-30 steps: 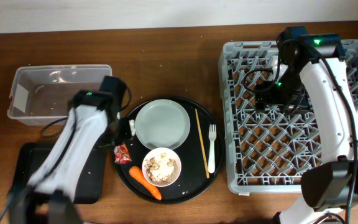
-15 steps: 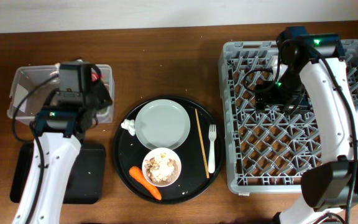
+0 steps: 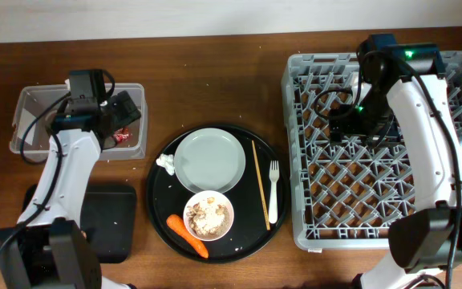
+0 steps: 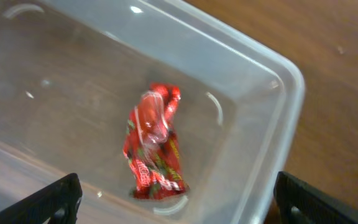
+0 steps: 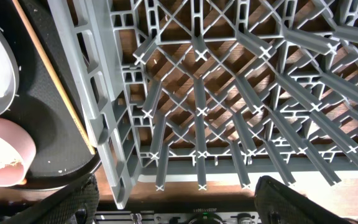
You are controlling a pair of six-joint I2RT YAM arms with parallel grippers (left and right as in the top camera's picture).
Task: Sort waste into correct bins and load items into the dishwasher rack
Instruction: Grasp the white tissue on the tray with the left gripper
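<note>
**Wrapper in the tub; tissue judged next for the left arm**

Nearest, the orange carrot [image 3: 188, 234] is seen on the round black tray [image 3: 243, 233]. Its long axis runs from far-left to near-right, just beside the white bowl [image 3: 208, 215] of brown scraps. To the left, the shallow black tray [image 3: 111, 225] is partly covered by the left arm.

Farther back, at the round tray's right side, the white fork [image 3: 273, 191] and the wooden chopstick [image 3: 260, 183] are laid side by side, both pointing near to far. The pale plate [image 3: 209, 159] is set left of them, and the white tissue [image 3: 165, 163] is touching the plate's left edge.

Farther still, at the left, the red wrapper [image 4: 154, 149] is lying on the floor of the clear tub [image 4: 288, 93], close to its right wall. The left gripper [image 4: 179, 202] is held above it, jaws spread wide and nothing between them. At the far right, the right gripper [image 5: 179, 202] is poised over the grey rack [image 5: 197, 124], likewise wide open and empty.

The tissue is judged the likely next pick. It lies to the right of the left gripper and nearer, and well apart from the right gripper, so the left arm is favoured. The chopstick and fork are better placed for the right arm.
</note>
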